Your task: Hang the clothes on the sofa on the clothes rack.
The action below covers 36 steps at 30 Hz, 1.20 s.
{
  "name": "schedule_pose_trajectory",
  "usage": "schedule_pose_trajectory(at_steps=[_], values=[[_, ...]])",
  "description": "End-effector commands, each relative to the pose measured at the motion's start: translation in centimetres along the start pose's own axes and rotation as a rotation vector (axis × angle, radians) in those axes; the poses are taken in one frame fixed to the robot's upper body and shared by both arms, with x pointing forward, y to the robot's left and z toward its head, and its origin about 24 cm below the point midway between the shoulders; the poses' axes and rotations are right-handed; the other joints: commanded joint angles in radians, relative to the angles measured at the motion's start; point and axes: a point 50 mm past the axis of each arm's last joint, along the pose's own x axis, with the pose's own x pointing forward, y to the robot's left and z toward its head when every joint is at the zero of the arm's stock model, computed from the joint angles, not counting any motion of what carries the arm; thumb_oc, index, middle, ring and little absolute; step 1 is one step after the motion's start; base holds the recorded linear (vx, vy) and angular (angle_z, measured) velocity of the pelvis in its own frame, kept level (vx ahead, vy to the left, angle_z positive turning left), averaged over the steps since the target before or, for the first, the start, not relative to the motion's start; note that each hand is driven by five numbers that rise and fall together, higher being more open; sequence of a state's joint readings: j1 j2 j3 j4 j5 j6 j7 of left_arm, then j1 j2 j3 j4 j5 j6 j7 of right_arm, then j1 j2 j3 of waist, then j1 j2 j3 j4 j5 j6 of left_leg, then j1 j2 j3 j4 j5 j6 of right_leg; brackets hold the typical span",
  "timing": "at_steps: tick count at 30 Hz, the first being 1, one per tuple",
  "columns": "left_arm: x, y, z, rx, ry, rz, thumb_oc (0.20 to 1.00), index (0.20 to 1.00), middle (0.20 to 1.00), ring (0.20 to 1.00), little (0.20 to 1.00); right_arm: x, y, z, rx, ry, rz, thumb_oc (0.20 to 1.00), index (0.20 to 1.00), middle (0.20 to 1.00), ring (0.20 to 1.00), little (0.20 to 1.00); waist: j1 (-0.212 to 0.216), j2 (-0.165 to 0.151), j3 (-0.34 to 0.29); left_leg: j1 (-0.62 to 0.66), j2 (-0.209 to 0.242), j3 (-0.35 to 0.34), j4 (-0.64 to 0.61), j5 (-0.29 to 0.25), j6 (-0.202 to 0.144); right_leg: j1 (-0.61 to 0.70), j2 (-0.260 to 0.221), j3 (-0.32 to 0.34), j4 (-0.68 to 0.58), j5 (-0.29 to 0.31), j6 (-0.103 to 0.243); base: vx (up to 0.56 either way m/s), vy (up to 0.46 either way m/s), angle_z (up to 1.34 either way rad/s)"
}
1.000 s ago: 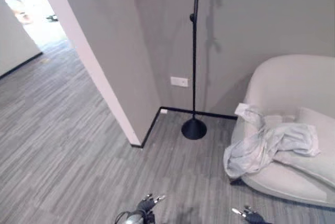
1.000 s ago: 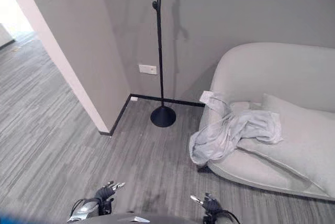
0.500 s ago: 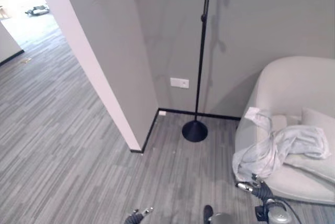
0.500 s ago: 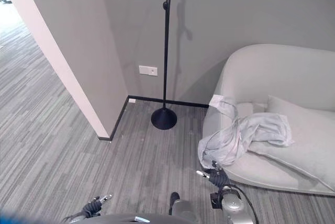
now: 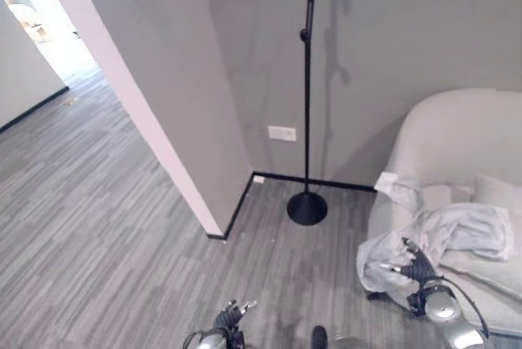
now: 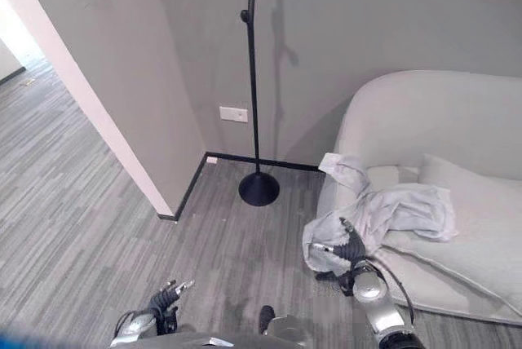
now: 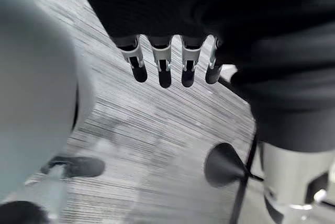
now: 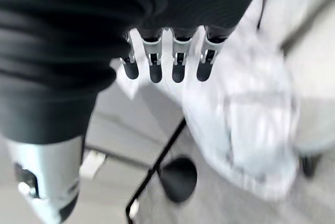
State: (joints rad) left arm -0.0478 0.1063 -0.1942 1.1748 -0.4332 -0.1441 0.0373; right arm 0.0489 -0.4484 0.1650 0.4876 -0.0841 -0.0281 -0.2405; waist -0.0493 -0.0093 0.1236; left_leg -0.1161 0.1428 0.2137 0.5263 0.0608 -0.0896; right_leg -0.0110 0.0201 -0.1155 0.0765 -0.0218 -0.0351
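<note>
Silver fingers of the right hand (image 6: 352, 249) reach relaxed toward the clothes (image 6: 383, 214); left hand (image 6: 163, 298) hangs relaxed.

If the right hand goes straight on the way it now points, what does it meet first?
Most likely the pale garment draped over the sofa edge: the open right hand points straight at it. Whether it already touches is unclear.

Clothes (image 6: 383, 210) were thin, crumpled pale grey cloth, draped on the sofa (image 6: 457, 121), itself matt off-white fabric, smooth. Clothes rack (image 6: 253, 80) beside the sofa looked like matt black metal, pole and round base alike. Floor (image 5: 106, 235) under the rack was grey streaked carpet-like plank, matt; wall (image 5: 408, 31) behind it was flat matt grey paint.
</note>
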Motion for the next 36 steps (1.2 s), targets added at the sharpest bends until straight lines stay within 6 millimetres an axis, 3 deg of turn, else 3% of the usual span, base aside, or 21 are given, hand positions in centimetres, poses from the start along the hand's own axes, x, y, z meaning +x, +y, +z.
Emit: schedule_pose_trajectory(at_steps=[1,2,3,4,5,6,8,12,15,17,19,21,22,23,25,27,28,32,36], values=[[-0.2,-0.6,0.0,-0.044,-0.028,-0.008,1.0,1.0,1.0,1.0,1.0,0.2,-1.9,0.3,-0.1,-0.025,-0.124,1.0,1.0,1.0,1.0,1.0,-0.007,-0.059,-0.031,-0.013,-0.044,-0.002,-0.092,-0.027,0.055,0.151,-0.061,0.06,-0.098,0.023,0.034,0.2,0.015,-0.52],[-0.2,-0.6,0.0,-0.044,-0.028,-0.007,1.0,1.0,1.0,1.0,1.0,0.2,-1.9,0.3,-0.099,-0.025,-0.124,1.0,1.0,1.0,1.0,1.0,-0.007,-0.061,-0.033,-0.012,-0.047,0.0,-0.099,-0.021,0.056,0.148,-0.063,0.061,-0.099,0.024,0.034,0.2,0.073,0.27],[-0.3,-0.8,-0.3,-0.06,-0.029,-0.005,1.0,1.0,1.0,1.0,1.0,0.7,-2.7,0.7,-0.137,-0.029,-0.189,1.0,1.0,1.0,1.0,1.0,0.012,-0.054,-0.037,-0.015,-0.064,-0.066,-0.289,-0.032,0.06,0.164,-0.067,0.077,-0.11,0.01,0.048,0.13,0.056,0.43],[-0.3,-0.8,-0.3,-0.06,-0.03,-0.005,1.0,1.0,1.0,1.0,1.0,0.7,-2.7,0.7,-0.137,-0.029,-0.189,1.0,1.0,1.0,1.0,1.0,0.012,-0.056,-0.038,-0.012,-0.067,-0.065,-0.298,-0.025,0.061,0.162,-0.069,0.077,-0.111,0.011,0.048,0.21,0.068,-0.02],[-0.4,-0.9,-0.4,-0.066,-0.026,-0.003,1.0,1.0,1.0,1.0,1.0,0.9,-3.0,0.9,-0.157,-0.033,-0.213,1.0,1.0,1.0,1.0,1.0,0.023,-0.046,-0.038,-0.011,-0.076,-0.117,-0.399,0.01,0.05,0.171,-0.061,0.09,-0.111,0.001,0.049,0.26,0.01,-0.65],[-0.4,-0.9,-0.7,-0.073,-0.021,0.007,1.0,1.0,1.0,1.0,1.0,1.5,-3.5,0.8,-0.191,-0.013,-0.264,1.0,1.0,1.0,1.0,1.0,0.048,-0.032,-0.028,-0.044,-0.098,-0.241,-0.518,0.069,0.024,0.197,-0.046,0.126,-0.108,-0.022,0.047,0.33,0.013,-0.57],[-0.5,-0.9,-0.9,-0.102,-0.016,0.015,1.0,1.0,1.0,1.0,1.0,1.8,-3.3,0.2,-0.158,0.034,-0.262,1.0,1.0,1.0,1.0,1.0,0.057,-0.018,-0.022,-0.076,-0.105,-0.308,-0.599,0.101,0.003,0.21,-0.033,0.162,-0.102,-0.034,0.046,0.24,0.002,-0.46],[-0.7,-0.5,-1.8,-0.153,0.015,0.038,1.0,1.0,1.0,1.0,1.0,1.7,-2.7,-0.8,-0.128,0.09,-0.229,1.0,1.0,1.0,1.0,1.0,0.075,-0.005,-0.021,-0.124,-0.104,-0.283,-0.614,0.115,-0.009,0.253,-0.032,0.214,-0.105,-0.057,0.055,0.33,0.088,-0.57],[-1.0,-0.3,-2.6,-0.144,0.038,0.042,1.0,1.0,1.0,1.0,1.0,1.4,-1.8,-1.5,-0.112,0.117,-0.169,1.0,1.0,1.0,1.0,1.0,0.094,0.021,-0.044,-0.112,-0.09,-0.285,-0.614,0.148,-0.018,0.303,-0.039,0.264,-0.119,-0.088,0.068,0.34,0.148,-1.04],[-1.0,-0.2,-3.4,-0.05,0.076,0.034,1.0,1.0,1.0,1.0,1.0,1.1,-0.8,-2.2,-0.108,0.15,-0.124,1.0,1.0,1.0,1.0,1.0,0.093,0.019,-0.066,-0.089,-0.086,-0.242,-0.609,0.168,-0.021,0.319,-0.091,0.271,-0.126,-0.091,0.093,0.41,0.206,-0.78],[-1.0,-0.1,-3.4,-0.01,0.077,0.031,1.0,1.0,1.0,1.0,1.0,0.9,-0.5,-2.4,-0.1,0.155,-0.114,1.0,1.0,1.0,1.0,1.0,0.095,0.011,-0.076,-0.083,-0.089,-0.223,-0.606,0.159,-0.016,0.313,-0.111,0.272,-0.126,-0.089,0.103,0.38,0.188,-0.32],[-0.7,-0.1,-2.1,0.078,0.03,0.013,1.0,1.0,1.0,1.0,1.0,0.9,0.3,-2.2,-0.08,0.146,-0.081,1.0,1.0,1.0,1.0,1.0,0.097,-0.006,-0.09,-0.084,-0.099,-0.175,-0.592,0.131,0.003,0.282,-0.16,0.28,-0.123,-0.063,0.134,0.38,0.201,-0.21],[-0.7,0.0,-2.1,0.078,0.03,0.013,1.0,1.0,1.0,1.0,1.0,1.0,0.3,-2.2,-0.079,0.146,-0.081,1.0,1.0,1.0,1.0,1.0,0.098,-0.008,-0.091,-0.084,-0.099,-0.173,-0.592,0.13,0.003,0.281,-0.162,0.282,-0.124,-0.063,0.134,0.21,0.127,-0.36],[-0.5,0.2,-1.5,0.104,0.011,0.023,1.0,1.0,1.0,1.0,1.0,1.2,0.6,-1.8,-0.067,0.133,-0.074,1.0,1.0,1.0,1.0,1.0,0.1,-0.023,-0.092,-0.099,-0.107,-0.152,-0.572,0.109,0.018,0.251,-0.185,0.289,-0.118,-0.026,0.151,0.16,0.104,-0.48],[-0.4,0.3,-1.2,0.119,0.005,0.028,1.0,1.0,1.0,1.0,1.0,1.3,0.7,-1.6,-0.058,0.126,-0.073,1.0,1.0,1.0,1.0,1.0,0.102,-0.031,-0.095,-0.111,-0.11,-0.141,-0.558,0.097,0.026,0.237,-0.196,0.29,-0.117,-0.015,0.161,0.17,0.11,-0.58],[-0.2,0.3,-0.9,0.2,0.005,0.032,1.0,1.0,1.0,1.0,1.0,1.4,1.1,-1.2,-0.023,0.119,-0.063,1.0,1.0,1.0,1.0,1.0,0.102,-0.055,-0.099,-0.13,-0.131,-0.12,-0.531,0.066,0.05,0.21,-0.228,0.286,-0.103,0.057,0.188,0.2,0.125,-0.3],[-0.2,0.4,-0.9,0.2,0.005,0.032,1.0,1.0,1.0,1.0,1.0,1.5,1.1,-1.2,-0.023,0.119,-0.063,1.0,1.0,1.0,1.0,1.0,0.103,-0.056,-0.1,-0.131,-0.132,-0.119,-0.529,0.065,0.051,0.209,-0.229,0.286,-0.104,0.058,0.188,0.13,0.087,0.08],[-0.2,0.8,-0.7,0.284,0.003,0.043,1.0,1.0,1.0,1.0,1.0,1.1,1.5,-2.3,-0.041,0.16,-0.056,1.0,1.0,1.0,1.0,1.0,0.099,-0.076,-0.104,-0.127,-0.172,-0.106,-0.515,0.019,0.088,0.163,-0.265,0.268,-0.03,0.163,0.216,0.17,0.12,0.07],[0.0,1.1,0.0,0.285,-0.018,0.066,1.0,1.0,1.0,1.0,1.0,1.5,1.5,-1.8,-0.049,0.152,-0.08,1.0,1.0,1.0,1.0,1.0,0.104,-0.06,-0.079,-0.106,-0.174,-0.095,-0.523,-0.001,0.111,0.079,-0.266,0.231,0.121,0.219,0.209,0.07,0.099,-0.15]])
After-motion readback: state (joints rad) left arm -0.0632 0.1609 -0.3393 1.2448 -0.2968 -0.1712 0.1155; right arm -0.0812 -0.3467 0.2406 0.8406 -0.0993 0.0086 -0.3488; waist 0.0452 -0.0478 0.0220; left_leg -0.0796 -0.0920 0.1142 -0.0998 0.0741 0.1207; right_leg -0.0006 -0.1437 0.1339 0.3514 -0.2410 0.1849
